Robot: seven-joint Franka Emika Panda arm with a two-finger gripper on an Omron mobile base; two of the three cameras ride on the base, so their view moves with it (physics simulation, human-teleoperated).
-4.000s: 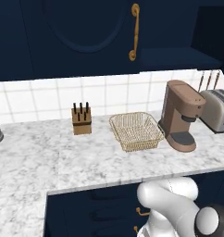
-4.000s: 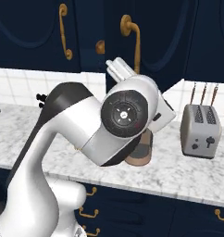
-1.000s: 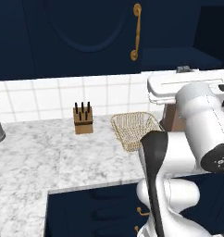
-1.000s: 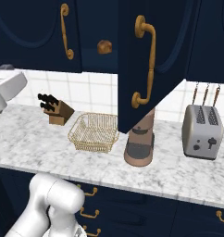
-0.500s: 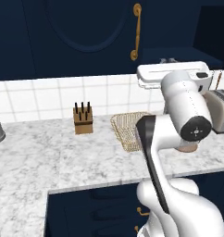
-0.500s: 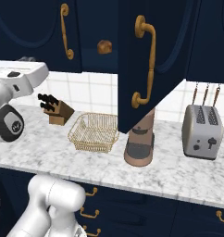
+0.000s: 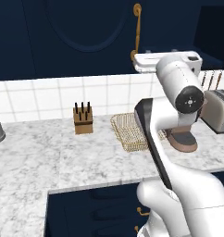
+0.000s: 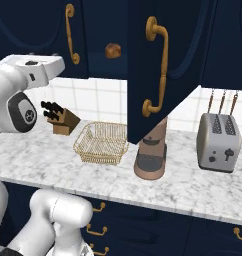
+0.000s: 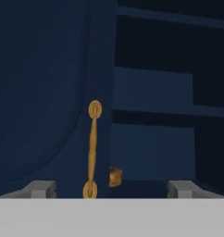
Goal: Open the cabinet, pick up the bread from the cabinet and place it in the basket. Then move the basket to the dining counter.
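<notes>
Navy cabinet (image 8: 163, 60) door swung open, brass handle (image 8: 156, 67) facing out. Bread (image 8: 112, 50) sits on shelf inside, partly hidden by closed door edge in hand view. Gripper (image 9: 111, 187) fingers stand wide apart, holding nothing. Basket (image 8: 102, 143) on marble counter (image 8: 193, 187) between knife block (image 8: 63, 120) and coffee maker (image 8: 152, 150), whose top is hidden behind door.

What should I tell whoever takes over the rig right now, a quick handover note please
Hand: open, holding nothing, facing the open cabinet.
Cabinet: one door swung open; the door to its left shut.
Bread: on the lower shelf inside the cabinet, toward the back.
Basket: on the marble counter between the knife block and the coffee maker, nothing in it.
Done: cabinet opened.
Left: pick the bread, put it in the basket, carry the basket to the dining counter.
</notes>
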